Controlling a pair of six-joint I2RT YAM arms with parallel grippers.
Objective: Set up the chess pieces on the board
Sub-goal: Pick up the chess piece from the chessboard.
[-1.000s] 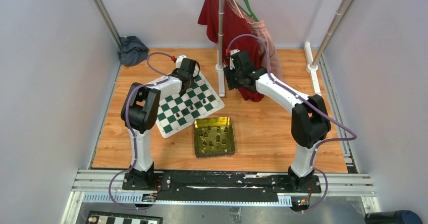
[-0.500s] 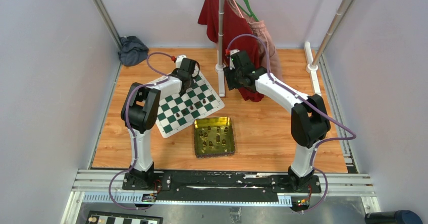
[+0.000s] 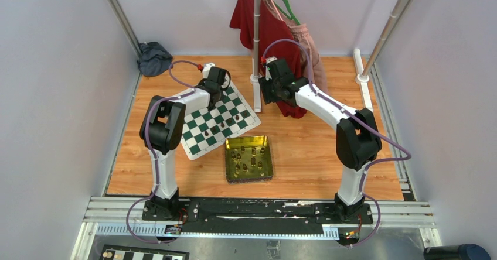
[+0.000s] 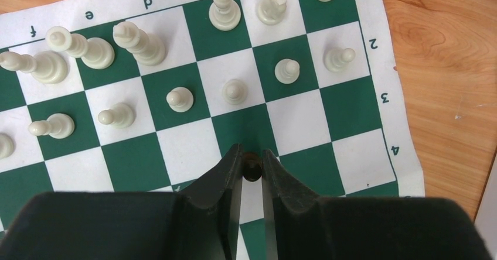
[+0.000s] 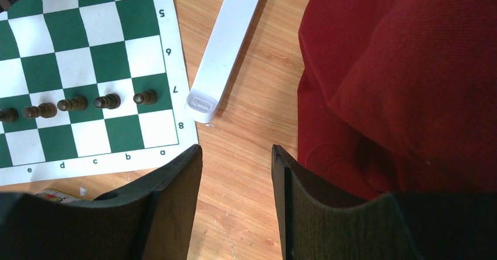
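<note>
Board (image 4: pixel 293 119) flat on desk (image 3: pixel 305 149), left of centre, set at angle. Cream pieces (image 4: pixel 179 99) stand on ranks 1–2; dark pawns (image 5: pixel 106 101) along rank 7. More dark pieces (image 3: pixel 253 152) in gold tin (image 3: pixel 248 137) just beside board's near corner. L gripper (image 4: pixel 252 154) over board nr rank 4, almost closed, pinching small dark piece (image 4: pixel 252 171). R gripper (image 5: pixel 235 154) about half open, nothing in it, over bare wood by a8 corner, nr white bar (image 5: pixel 225 43) & red garment (image 5: pixel 398 78).
</note>
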